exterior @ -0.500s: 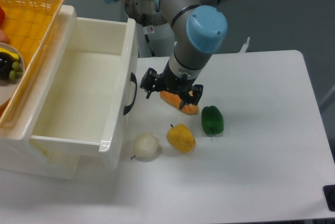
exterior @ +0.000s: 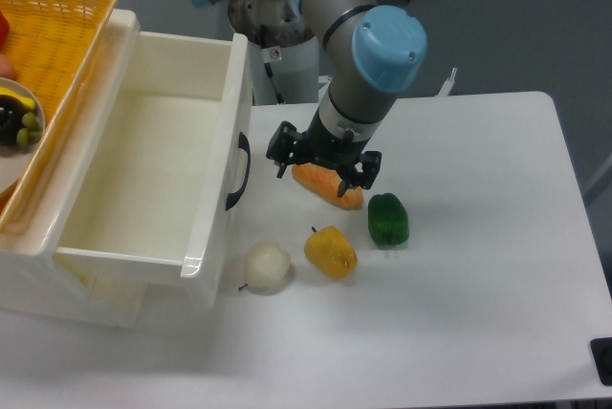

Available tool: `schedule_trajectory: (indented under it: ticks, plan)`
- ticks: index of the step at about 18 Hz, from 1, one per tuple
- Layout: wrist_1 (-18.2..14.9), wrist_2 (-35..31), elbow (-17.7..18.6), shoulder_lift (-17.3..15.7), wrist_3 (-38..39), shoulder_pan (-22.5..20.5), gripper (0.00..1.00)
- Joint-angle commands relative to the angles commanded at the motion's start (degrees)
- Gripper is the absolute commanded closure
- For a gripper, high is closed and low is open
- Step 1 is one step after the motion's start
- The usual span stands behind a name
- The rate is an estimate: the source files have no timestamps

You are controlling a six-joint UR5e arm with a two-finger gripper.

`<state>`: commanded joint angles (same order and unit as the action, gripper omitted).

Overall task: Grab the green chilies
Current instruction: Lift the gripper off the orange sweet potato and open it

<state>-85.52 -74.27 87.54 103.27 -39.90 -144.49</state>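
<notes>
The green chilies (exterior: 387, 220) are a small glossy dark-green pepper-shaped toy lying on the white table, right of centre. My gripper (exterior: 324, 166) hangs open and empty above the orange wedge-shaped piece (exterior: 329, 186), up and to the left of the green chilies and apart from them. One finger (exterior: 282, 151) shows at the left, the other at the right near the chilies' top.
A yellow pepper (exterior: 331, 251) lies just left of the green chilies. A white round vegetable (exterior: 267, 267) sits by the open white drawer (exterior: 216, 208). A yellow basket (exterior: 48, 55) with food stands at the far left. The table edge (exterior: 564, 141) runs at the right.
My gripper and arm have shifted a little to the right, toward the green chilies. The objects on the table have not moved.
</notes>
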Motion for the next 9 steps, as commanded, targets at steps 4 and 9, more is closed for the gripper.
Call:
schedule_trajectory:
  ticks: [4,9]
  plan:
    - [0.5,-1.8,1.7,-0.3,0.1,-1.1,0.00]
    - [2.6,-2.0,1.9,0.0,0.2,-2.3,0.00]
